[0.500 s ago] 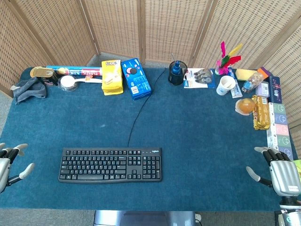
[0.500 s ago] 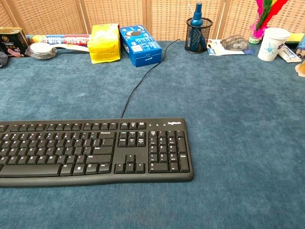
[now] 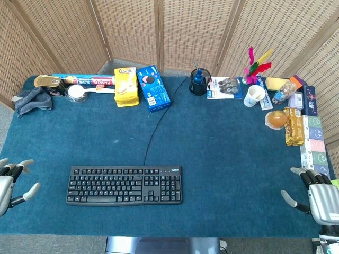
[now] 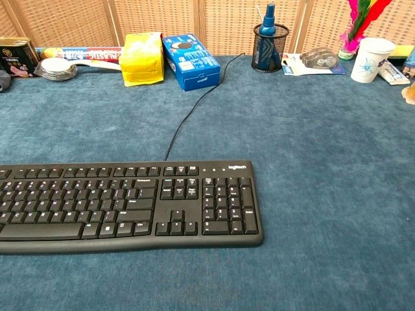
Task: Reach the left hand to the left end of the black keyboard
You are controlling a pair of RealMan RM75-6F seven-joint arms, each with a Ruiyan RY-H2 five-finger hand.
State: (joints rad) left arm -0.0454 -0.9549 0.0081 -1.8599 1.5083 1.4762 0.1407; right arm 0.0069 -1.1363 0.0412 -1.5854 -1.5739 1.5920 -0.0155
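Observation:
The black keyboard (image 3: 124,185) lies flat near the front of the blue table, its cable running back toward the far edge. In the chest view the keyboard (image 4: 130,203) fills the lower left and its left end is cut off by the frame. My left hand (image 3: 9,182) sits at the table's left edge, fingers spread and empty, well left of the keyboard's left end. At the front right corner my right hand (image 3: 317,197) rests with fingers apart, holding nothing. Neither hand shows in the chest view.
Along the back stand a yellow box (image 3: 126,86), a blue box (image 3: 153,88), a black mesh pen cup (image 3: 199,82), a paper cup (image 3: 255,95) and a grey cloth (image 3: 33,100). Snack packs (image 3: 296,126) line the right edge.
My right hand has slid slightly toward the front right corner. The left hand has barely shifted. The keyboard has not moved.

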